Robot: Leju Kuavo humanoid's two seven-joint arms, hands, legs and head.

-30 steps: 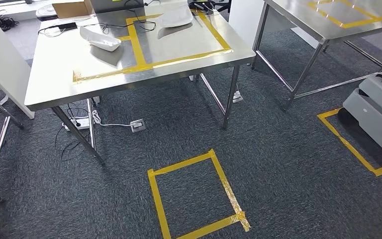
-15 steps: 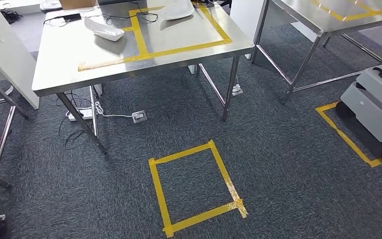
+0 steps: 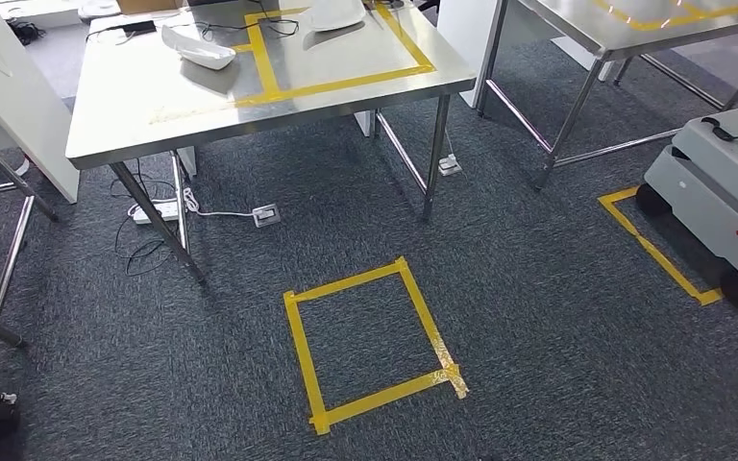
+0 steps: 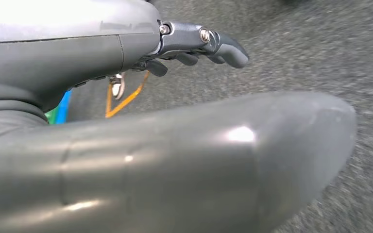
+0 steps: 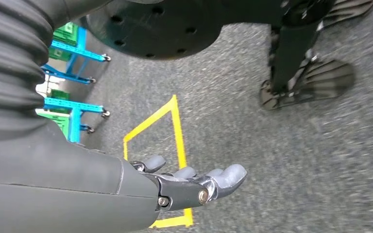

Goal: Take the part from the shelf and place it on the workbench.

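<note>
The part (image 3: 196,48), a white curved piece, is seen in the head view lying on the far left of the steel surface (image 3: 154,125); a second white piece (image 3: 334,13) is cut off by the far edge. A taped square (image 3: 370,344) marks the near carpet.

In the left wrist view, the left hand (image 4: 194,48) is largely hidden behind its thumb, fingers extended, nothing held.

In the right wrist view, the right hand (image 5: 194,182) is seen with fingers apart, empty, above the carpet.

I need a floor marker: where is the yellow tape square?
In the head view, the yellow tape square lies on the carpet, centre frame, in front of the steel table.
</note>
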